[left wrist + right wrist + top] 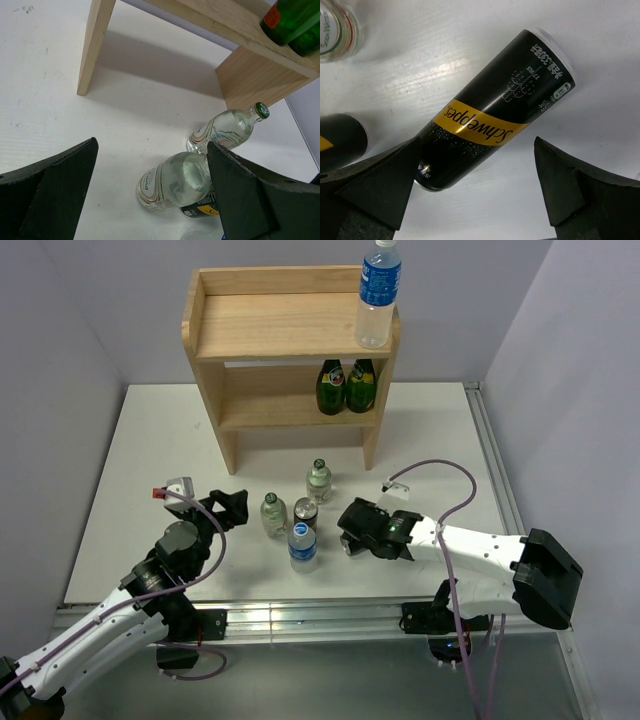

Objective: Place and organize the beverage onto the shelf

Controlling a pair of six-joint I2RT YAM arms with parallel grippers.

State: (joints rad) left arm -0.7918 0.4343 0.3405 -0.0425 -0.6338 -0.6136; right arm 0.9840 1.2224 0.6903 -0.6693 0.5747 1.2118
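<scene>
The wooden shelf (290, 325) stands at the back. One blue-labelled water bottle (378, 295) stands on its top right corner. On the table stand two clear green-capped glass bottles (318, 480) (273, 513), a dark can (306, 512) and the second water bottle (302, 545). My left gripper (238, 505) is open and empty, just left of the nearer glass bottle (175, 180), which sits by its right finger (250, 195). My right gripper (345, 530) is open over a black Schweppes can (490, 120) that appears to lie on its side, not gripped.
Two dark green bottles (346, 387) stand on the shelf's lower tier at the right, and show in the left wrist view (292, 20). The shelf's legs (92, 45) stand on the white table. Grey walls close in at left, right and back.
</scene>
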